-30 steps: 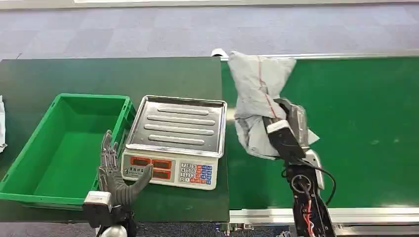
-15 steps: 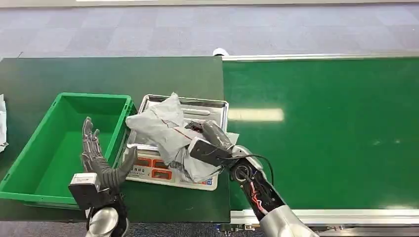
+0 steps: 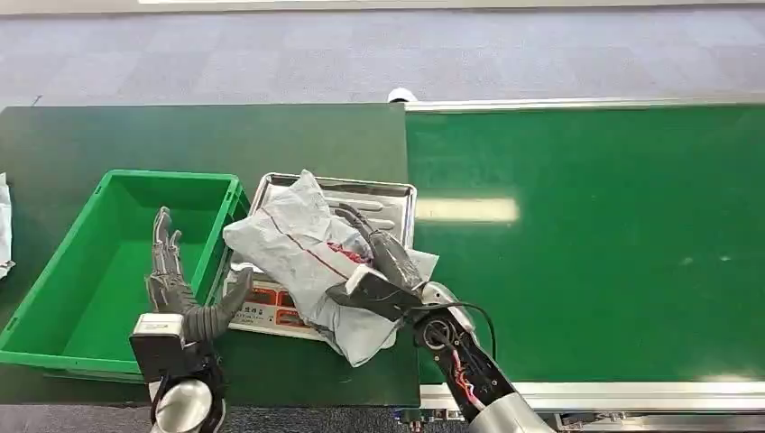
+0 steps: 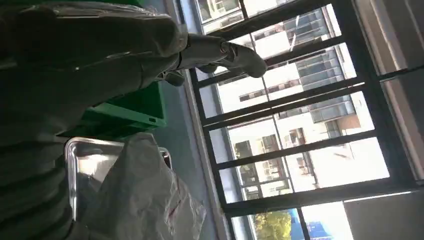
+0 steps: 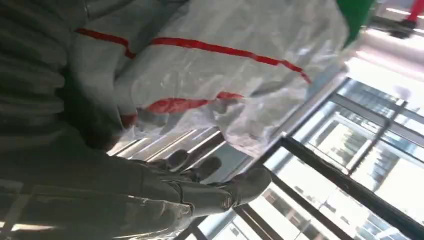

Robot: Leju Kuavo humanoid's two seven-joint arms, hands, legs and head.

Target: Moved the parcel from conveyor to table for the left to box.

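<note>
A crumpled grey plastic parcel with a red stripe (image 3: 311,262) lies across the steel tray of a silver weighing scale (image 3: 383,200) on the dark green desk (image 3: 180,135), its long axis running from the corner nearest the green plastic crate (image 3: 68,271) down toward the desk's front edge, where its lower end droops over the scale's keypad. The robot's right hand (image 3: 374,262) lies along the parcel's conveyor side; its dark fingers (image 3: 356,219) reach out past the wrapping onto the tray, and the head view does not settle whether they grip the wrapping or merely rest against it. The left hand (image 3: 180,289) stands spread and empty above the crate's near wall, its thumb reaching toward the scale, just beside the parcel's crate-side end; it looks the better placed for the short carry into the crate, which lies on the far side of that hand from the parcel. The green conveyor belt (image 3: 586,225) stretches away on the right. The right wrist view adds what the head view lacks: the stripe and creases close up and the tray's ribs beneath the parcel's edge, with the fingers extended clear of the wrapping. The left wrist view shows the parcel's peak rising over the tray rim, the crate wall behind it, and the left hand holding nothing.
</note>
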